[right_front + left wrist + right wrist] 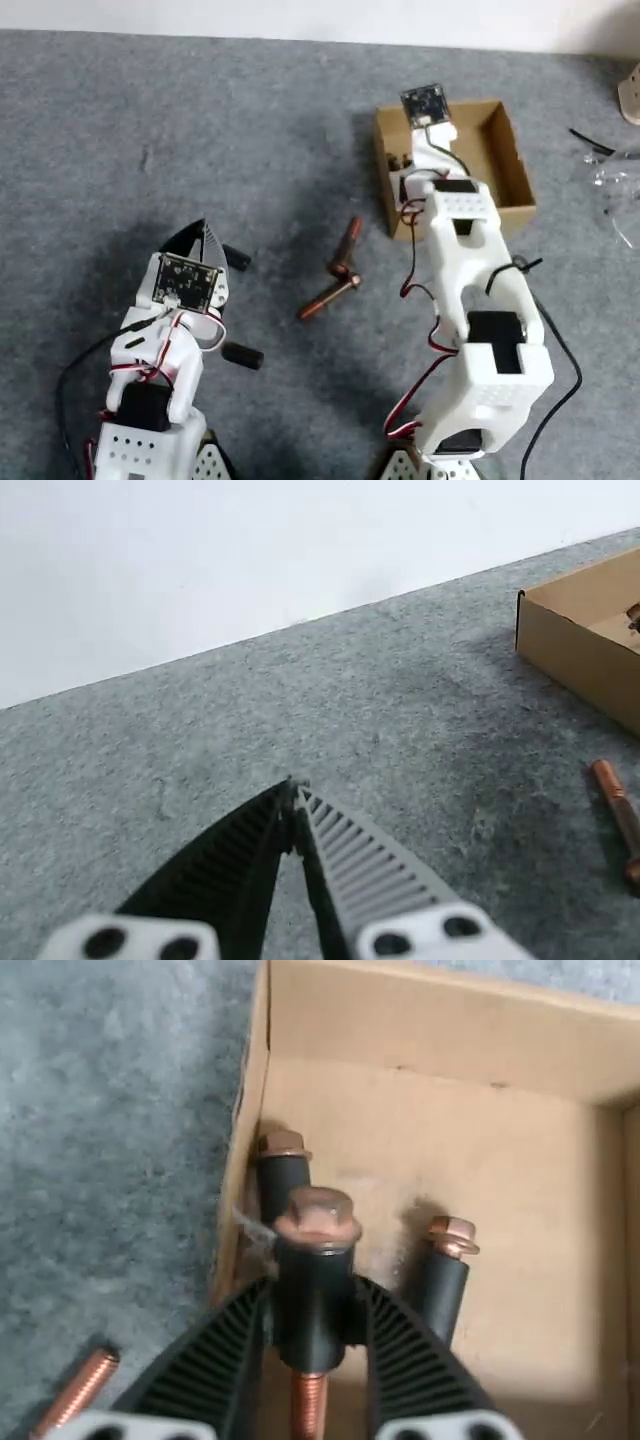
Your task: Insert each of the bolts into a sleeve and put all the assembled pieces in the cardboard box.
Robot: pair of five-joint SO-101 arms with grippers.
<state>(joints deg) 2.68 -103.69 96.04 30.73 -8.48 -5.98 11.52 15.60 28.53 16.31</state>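
Over the cardboard box (500,1140), the right pincer (313,1302) is letting go of a sleeved bolt (316,1245), left pincer (295,805) pressed together.

Grey felt-like mat (200,130) covers the table; plain white wall (200,560) behind it.

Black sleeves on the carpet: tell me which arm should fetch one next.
Left. The left gripper is empty and shut, with a sleeve lying close beside it. The right gripper is over the cardboard box, opening to let go of an assembled piece.
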